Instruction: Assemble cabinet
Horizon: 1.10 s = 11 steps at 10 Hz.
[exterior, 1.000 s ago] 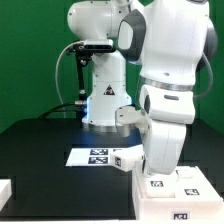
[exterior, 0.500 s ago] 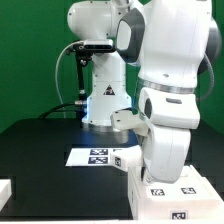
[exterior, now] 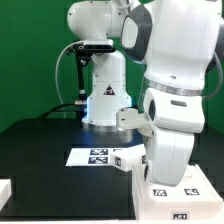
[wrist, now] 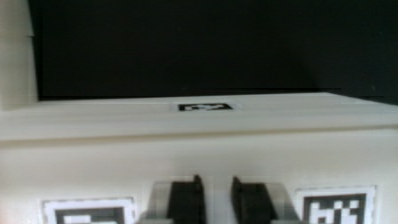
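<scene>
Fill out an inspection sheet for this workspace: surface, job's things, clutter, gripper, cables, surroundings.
Surface: black table, carrying the marker board.
Job's things: cabinet box, white with tags, at the exterior view's lower right; white piece cut off at the lower left edge.
Clutter: nothing seen.
Gripper: gripper low over the cabinet box, fingers close together; open or shut cannot be told.
Cables: black cable looping beside the arm's base.
Surroundings: green backdrop.
</scene>
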Each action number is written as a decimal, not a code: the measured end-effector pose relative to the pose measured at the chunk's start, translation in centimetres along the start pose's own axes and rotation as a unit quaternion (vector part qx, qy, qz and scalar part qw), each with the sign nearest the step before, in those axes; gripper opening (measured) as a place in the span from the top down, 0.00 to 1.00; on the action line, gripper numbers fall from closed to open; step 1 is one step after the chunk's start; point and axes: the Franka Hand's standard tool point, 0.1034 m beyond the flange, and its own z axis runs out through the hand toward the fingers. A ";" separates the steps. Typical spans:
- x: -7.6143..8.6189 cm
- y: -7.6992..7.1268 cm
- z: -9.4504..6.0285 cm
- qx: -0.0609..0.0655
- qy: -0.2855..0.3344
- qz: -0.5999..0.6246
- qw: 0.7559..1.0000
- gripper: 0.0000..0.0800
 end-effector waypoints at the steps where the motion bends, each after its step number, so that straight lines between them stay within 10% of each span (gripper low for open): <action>1: 0.0 0.0 0.0 0.002 -0.001 0.002 1.000 0.92; 4: -0.1 0.0 0.0 0.003 -0.001 0.002 1.000 0.92; 9: -0.2 0.0 -0.1 0.004 -0.001 0.003 1.000 0.11; 11: -0.2 -0.4 -0.1 0.010 -0.003 0.002 1.000 0.02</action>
